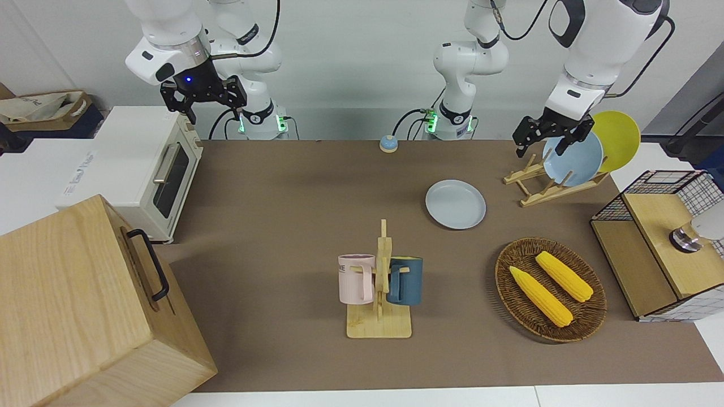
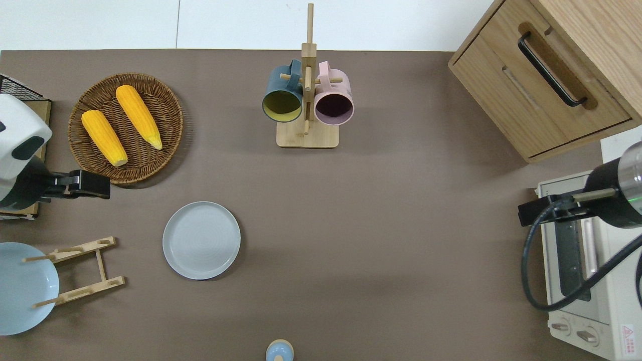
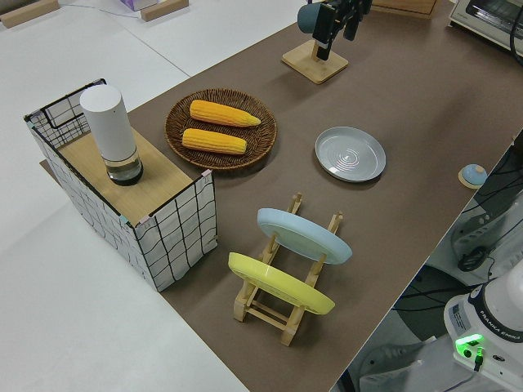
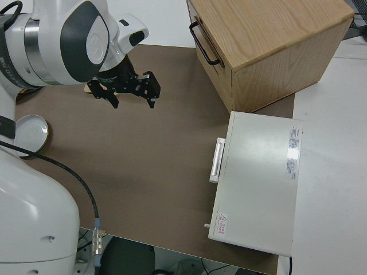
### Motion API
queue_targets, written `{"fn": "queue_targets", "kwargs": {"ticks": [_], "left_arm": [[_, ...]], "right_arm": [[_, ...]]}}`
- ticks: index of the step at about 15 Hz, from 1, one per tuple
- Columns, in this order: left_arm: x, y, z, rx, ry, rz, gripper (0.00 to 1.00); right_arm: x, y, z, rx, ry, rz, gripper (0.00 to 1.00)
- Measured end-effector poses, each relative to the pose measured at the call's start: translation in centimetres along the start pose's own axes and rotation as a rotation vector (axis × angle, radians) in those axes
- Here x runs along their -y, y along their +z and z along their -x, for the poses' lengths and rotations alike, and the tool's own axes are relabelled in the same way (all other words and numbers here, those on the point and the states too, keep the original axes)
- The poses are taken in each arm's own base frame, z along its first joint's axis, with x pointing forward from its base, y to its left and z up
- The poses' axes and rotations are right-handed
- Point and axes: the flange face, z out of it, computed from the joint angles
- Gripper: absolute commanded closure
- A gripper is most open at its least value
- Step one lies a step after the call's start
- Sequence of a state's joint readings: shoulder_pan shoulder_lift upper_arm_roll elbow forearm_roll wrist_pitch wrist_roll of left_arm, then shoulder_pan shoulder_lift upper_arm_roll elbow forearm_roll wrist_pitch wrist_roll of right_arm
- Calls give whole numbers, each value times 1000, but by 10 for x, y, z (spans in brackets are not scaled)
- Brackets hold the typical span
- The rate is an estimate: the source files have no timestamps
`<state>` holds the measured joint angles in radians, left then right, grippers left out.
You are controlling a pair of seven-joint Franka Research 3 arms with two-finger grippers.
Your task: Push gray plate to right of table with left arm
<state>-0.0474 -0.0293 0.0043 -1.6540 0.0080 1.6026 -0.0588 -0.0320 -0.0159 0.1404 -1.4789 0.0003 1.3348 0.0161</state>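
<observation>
The gray plate (image 2: pixel 201 240) lay untouched on the table (image 2: pixel 381 240), near the plate rack (image 2: pixel 80 271). The left gripper (image 2: pixel 93 184) hung open and well apart from it, the approach apparently unfinished. Next it would need to descend beside the rim; the right arm was parked.

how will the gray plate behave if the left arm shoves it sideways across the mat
The gray plate lies flat and shallow, so it will probably slide rather than tip or roll. Its low raised rim gives little height to push on, so the left gripper, now up over the mat beside the wicker basket, likely must come down low. It looks rigid; the brown mat may drag.
</observation>
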Motion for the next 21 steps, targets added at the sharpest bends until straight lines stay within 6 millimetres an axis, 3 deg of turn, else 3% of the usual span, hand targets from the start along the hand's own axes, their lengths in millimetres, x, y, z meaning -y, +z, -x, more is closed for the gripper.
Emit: {"fn": "queue_targets", "kwargs": {"ticks": [7,14,21], "left_arm": [[-3,40,18,58,-14,20,2],[-6,110,37,41,-19,23,2],[-5,155,51,41,-21,23,2]], "right_arm": [[0,0,0,0,0,0,17],[0,0,0,0,0,0,17],[0,0,0,0,0,0,17]]}}
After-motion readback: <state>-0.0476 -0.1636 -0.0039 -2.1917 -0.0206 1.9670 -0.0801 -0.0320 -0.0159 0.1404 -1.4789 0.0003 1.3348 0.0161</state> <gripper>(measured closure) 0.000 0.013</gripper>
